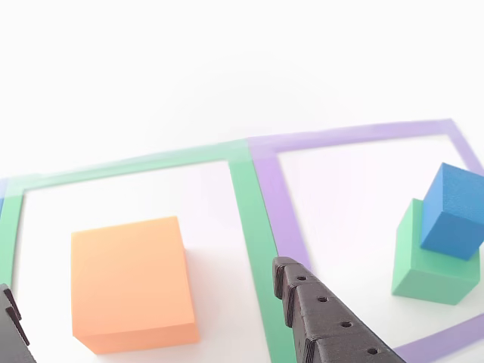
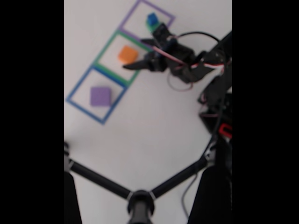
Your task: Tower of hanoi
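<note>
The orange block (image 1: 132,283) sits inside the green square outline (image 1: 253,227). My gripper (image 1: 144,280) is open, with one black finger (image 1: 325,318) to the block's right and the other at the frame's left edge. Gaps show on both sides of the block. In the purple outline (image 1: 280,204) at the right, the blue cube (image 1: 454,212) rests tilted on the green block (image 1: 427,265). The blurred fixed view shows the gripper (image 2: 134,55) by the orange block (image 2: 127,54), the blue cube (image 2: 152,19) on green, and the purple block (image 2: 100,96) alone in the blue outline (image 2: 77,88).
The three taped outlines lie in a diagonal row on a white table (image 2: 140,130). The arm's body and cables (image 2: 205,70) reach in from the right. A black camera stand (image 2: 140,200) spreads its legs across the bottom of the fixed view.
</note>
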Robot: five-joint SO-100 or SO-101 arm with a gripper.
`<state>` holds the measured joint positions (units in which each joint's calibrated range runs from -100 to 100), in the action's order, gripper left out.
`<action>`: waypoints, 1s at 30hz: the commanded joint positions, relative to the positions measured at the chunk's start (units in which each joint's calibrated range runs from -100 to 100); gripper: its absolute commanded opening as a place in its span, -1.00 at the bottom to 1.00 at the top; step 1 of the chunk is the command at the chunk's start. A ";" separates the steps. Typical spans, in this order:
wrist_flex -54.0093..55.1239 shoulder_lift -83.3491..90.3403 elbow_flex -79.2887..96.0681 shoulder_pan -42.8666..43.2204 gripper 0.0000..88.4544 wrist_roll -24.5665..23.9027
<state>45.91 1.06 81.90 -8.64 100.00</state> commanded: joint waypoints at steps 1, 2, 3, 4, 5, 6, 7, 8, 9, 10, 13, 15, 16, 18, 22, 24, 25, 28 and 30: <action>2.11 -1.42 -2.53 0.97 -0.10 0.00; 2.51 -1.98 -2.72 1.16 -0.11 0.00; 3.00 -2.55 -2.90 1.35 -0.11 0.00; 3.49 -3.11 -2.99 1.73 -0.12 0.00; 3.81 -3.52 -3.08 1.93 -0.12 0.00; 4.05 -4.00 -3.17 2.02 -0.12 0.00; 4.30 -4.49 -3.26 2.12 -0.13 0.00; 4.62 -5.05 -3.35 2.21 -0.13 0.00; 4.94 -5.46 -3.44 2.31 -0.14 0.00; 5.27 -5.86 -3.53 2.40 -0.14 0.00; 5.75 -7.15 -4.08 2.60 -0.15 0.00; 6.08 -8.20 -4.81 2.50 -0.16 0.00; 6.24 -8.77 -5.17 2.50 -0.16 0.00; 6.32 -9.82 -6.17 2.31 -0.17 0.00; 6.48 -11.03 -7.26 2.31 -0.19 0.00; 6.48 -11.11 -7.26 2.50 -0.20 0.00; 6.56 -11.19 -7.26 2.60 -0.21 0.00; 7.53 -12.08 -7.26 2.88 -0.22 0.00; 8.18 -12.64 -7.26 2.98 -0.23 0.00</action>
<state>51.93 -11.52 75.89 -6.34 100.00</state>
